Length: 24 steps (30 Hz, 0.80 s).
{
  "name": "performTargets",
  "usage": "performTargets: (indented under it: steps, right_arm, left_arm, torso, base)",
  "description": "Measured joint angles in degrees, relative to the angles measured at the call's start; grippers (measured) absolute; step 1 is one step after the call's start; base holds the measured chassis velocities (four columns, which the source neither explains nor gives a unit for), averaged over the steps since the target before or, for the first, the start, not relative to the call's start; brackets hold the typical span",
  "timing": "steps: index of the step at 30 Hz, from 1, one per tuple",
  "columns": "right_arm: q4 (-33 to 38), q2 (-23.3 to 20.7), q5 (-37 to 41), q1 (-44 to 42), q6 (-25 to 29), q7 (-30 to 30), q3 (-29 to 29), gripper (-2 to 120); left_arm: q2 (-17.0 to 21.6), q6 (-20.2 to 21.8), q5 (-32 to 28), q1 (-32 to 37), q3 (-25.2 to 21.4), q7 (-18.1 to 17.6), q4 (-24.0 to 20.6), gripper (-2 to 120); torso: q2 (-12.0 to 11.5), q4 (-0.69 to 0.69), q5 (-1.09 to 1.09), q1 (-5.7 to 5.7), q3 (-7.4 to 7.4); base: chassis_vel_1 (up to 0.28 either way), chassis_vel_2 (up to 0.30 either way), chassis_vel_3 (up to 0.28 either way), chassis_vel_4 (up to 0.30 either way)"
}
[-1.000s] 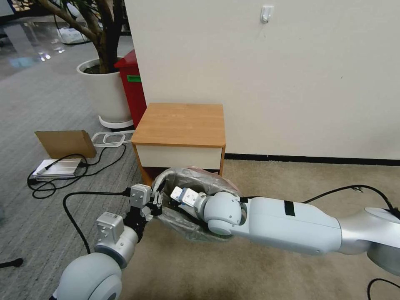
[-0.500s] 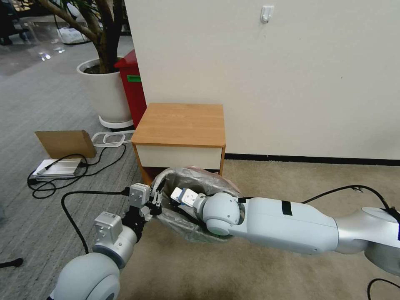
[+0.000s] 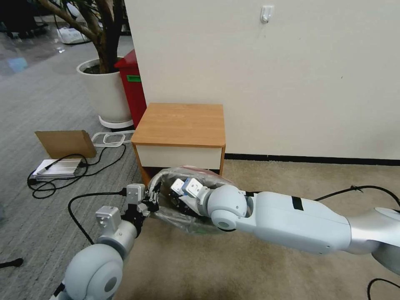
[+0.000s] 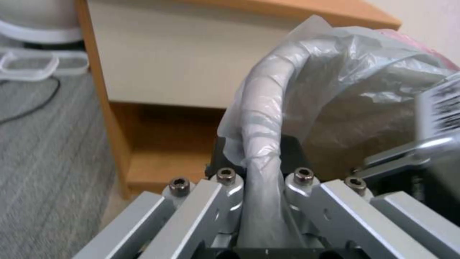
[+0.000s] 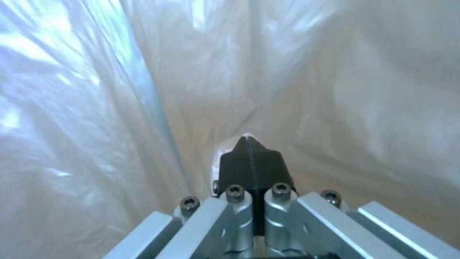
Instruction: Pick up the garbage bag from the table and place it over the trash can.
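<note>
The garbage bag (image 3: 200,179), grey crinkly film with a pink-red edge, is draped over the trash can, held above the carpet in front of the table (image 3: 179,125). The film hides nearly all of the can. Its rolled rim (image 4: 258,108) shows through the plastic in the left wrist view. My left gripper (image 3: 152,204) (image 4: 258,151) is shut on that bag-covered rim at the can's left side. My right gripper (image 3: 177,199) (image 5: 249,144) reaches inside the bag (image 5: 311,72), fingers shut, tips pressed against the film.
A red bin (image 3: 132,85) and a white plant pot (image 3: 106,91) stand left of the table by the wall. A cardboard sheet (image 3: 64,143), a flat grey device (image 3: 56,168) and black cables (image 3: 79,196) lie on the grey carpet to the left. Open beige carpet lies to the right.
The bag-covered can has shifted a little left and toward the table. My right wrist has risen slightly inside the bag, and my left gripper has followed the rim.
</note>
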Motion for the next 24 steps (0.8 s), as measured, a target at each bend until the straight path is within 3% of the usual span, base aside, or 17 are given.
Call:
performTargets:
  steps: [11, 14, 20, 24]
  right_arm:
    - [5.58, -5.27, 2.30, -4.60, 0.19, 0.03, 7.43, 0]
    - [12.53, -9.82, 2.05, -14.89, 4.74, 0.26, 15.89, 0]
    - [17.10, -14.11, -5.74, -28.20, 11.88, 1.02, 26.18, 0]
    - [19.23, -12.65, -16.83, -45.76, 17.27, 2.08, 42.92, 18]
  left_arm:
    - [-2.79, -1.42, -4.20, -0.63, 0.90, -2.34, 5.21, 6]
    - [-4.22, -1.07, -7.67, -1.84, 2.25, -6.11, 7.37, 6]
    - [-6.31, -1.13, -8.15, -1.91, 3.78, -7.73, 8.99, 6]
    - [-8.69, -2.28, -8.09, 0.11, 5.84, -7.75, 9.24, 6]
  torso:
    - [0.00, 0.01, 0.00, 0.00, 0.00]
    - [0.00, 0.00, 0.01, 0.00, 0.00]
    - [0.00, -0.01, 0.01, 0.00, 0.00]
    - [0.00, -0.01, 0.02, 0.00, -0.01]
  base:
    - [0.000, 0.000, 0.000, 0.000]
    - [0.000, 0.000, 0.000, 0.000]
    - [0.000, 0.000, 0.000, 0.000]
    - [0.000, 0.000, 0.000, 0.000]
